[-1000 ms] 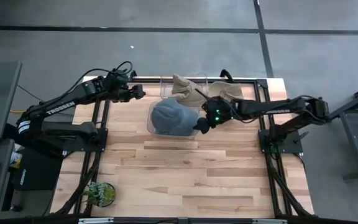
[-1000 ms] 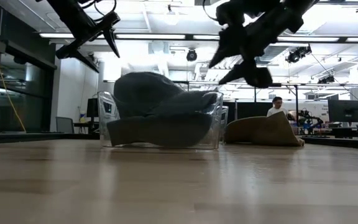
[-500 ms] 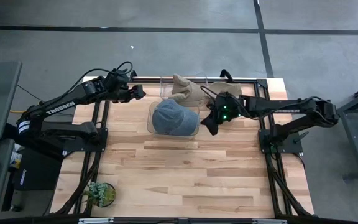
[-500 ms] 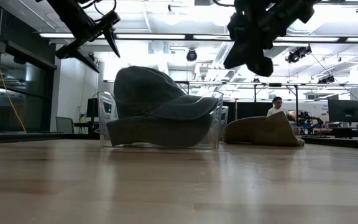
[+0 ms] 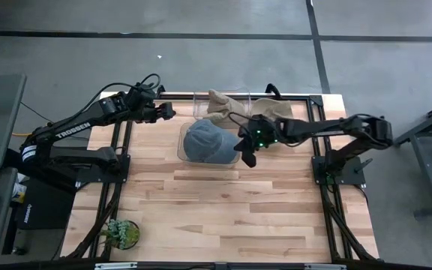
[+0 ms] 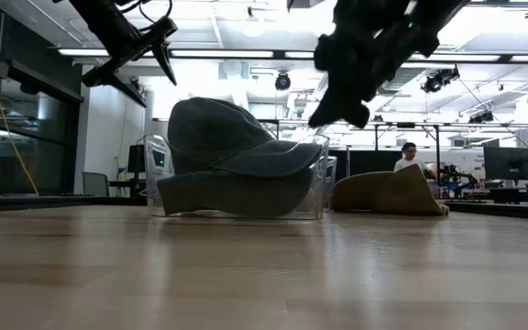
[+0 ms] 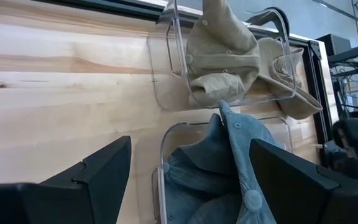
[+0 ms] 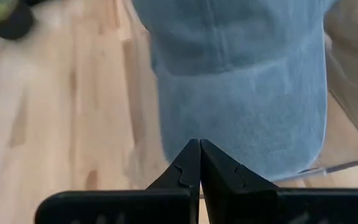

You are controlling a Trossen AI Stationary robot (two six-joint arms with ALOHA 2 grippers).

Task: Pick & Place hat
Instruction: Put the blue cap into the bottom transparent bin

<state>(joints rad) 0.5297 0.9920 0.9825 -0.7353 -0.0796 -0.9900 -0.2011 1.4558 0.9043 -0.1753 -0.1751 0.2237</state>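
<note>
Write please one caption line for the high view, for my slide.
Blue cap sits in a clear bin; right tool, shut and empty, hovers beside it; left tool waits open.

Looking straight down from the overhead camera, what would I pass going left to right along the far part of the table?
Left gripper → blue denim cap in its clear plastic bin → right gripper, shut → black frame post.

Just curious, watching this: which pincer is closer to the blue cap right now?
The right pincer, shut at the blue cap's brim edge. The left pincer hangs open farther off, beyond the cap's clear bin.
</note>
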